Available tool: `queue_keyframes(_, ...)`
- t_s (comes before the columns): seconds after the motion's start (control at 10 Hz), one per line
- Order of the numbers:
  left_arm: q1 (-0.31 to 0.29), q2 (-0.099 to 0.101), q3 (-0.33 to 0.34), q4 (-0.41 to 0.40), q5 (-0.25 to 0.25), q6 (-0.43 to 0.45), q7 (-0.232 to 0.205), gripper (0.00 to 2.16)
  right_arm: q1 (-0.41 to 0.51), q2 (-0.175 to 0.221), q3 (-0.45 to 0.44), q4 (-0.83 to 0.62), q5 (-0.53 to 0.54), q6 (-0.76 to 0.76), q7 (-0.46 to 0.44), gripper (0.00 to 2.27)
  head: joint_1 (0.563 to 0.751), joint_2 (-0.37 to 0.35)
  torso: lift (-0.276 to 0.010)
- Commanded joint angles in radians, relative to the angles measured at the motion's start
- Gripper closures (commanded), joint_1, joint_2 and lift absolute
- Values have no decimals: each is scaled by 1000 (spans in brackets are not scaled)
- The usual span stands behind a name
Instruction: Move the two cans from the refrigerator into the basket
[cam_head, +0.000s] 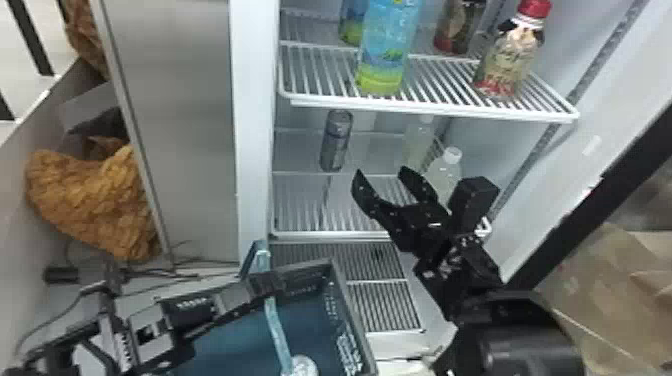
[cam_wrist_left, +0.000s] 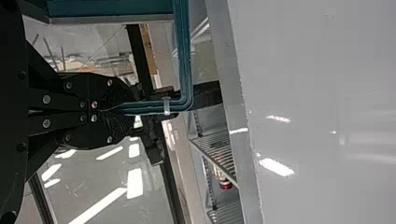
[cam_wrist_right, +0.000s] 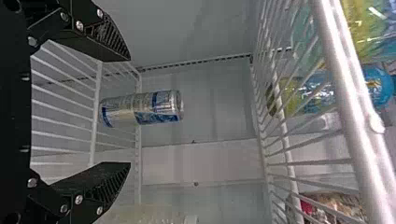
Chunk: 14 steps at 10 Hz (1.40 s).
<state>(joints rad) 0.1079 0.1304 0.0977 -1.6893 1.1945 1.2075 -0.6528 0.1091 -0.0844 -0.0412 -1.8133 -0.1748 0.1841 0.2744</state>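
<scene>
Toward the left edge and back of the refrigerator shelf (cam_head: 300, 233), one can (cam_head: 336, 142) stands upright, beyond the right gripper (cam_head: 381, 171) and left of its tips, untouched. That gripper is spread and empty; the left gripper (cam_head: 272, 282) clenches the basket (cam_head: 350, 310) by its handle (cam_head: 276, 325).

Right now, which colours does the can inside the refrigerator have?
The can is silver with blue areas, seen best in the right wrist view.
</scene>
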Motion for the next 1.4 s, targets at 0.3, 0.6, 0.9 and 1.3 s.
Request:
queue_keyframes(0.3, -2, 6, -4, -1, 2, 2, 1, 1210, -107, 0, 37, 119, 27, 0, -35, 245, 695, -195, -219)
queue_keyframes(0.6, -5, 11, -4, 2, 2, 2, 1, 1210, -185, 0, 71, 209, 39, -5, -55, 239, 695, -190, -219)
queue_keyframes(0.9, -5, 11, -2, -1, 6, 2, 1, 1210, -249, 2, 113, 290, 49, -7, -78, 242, 695, -163, -219)
queue_keyframes(1.3, -2, 11, 0, -1, 8, 2, 1, 1210, -318, 9, 123, 391, 83, -7, -104, 242, 695, -151, -219)
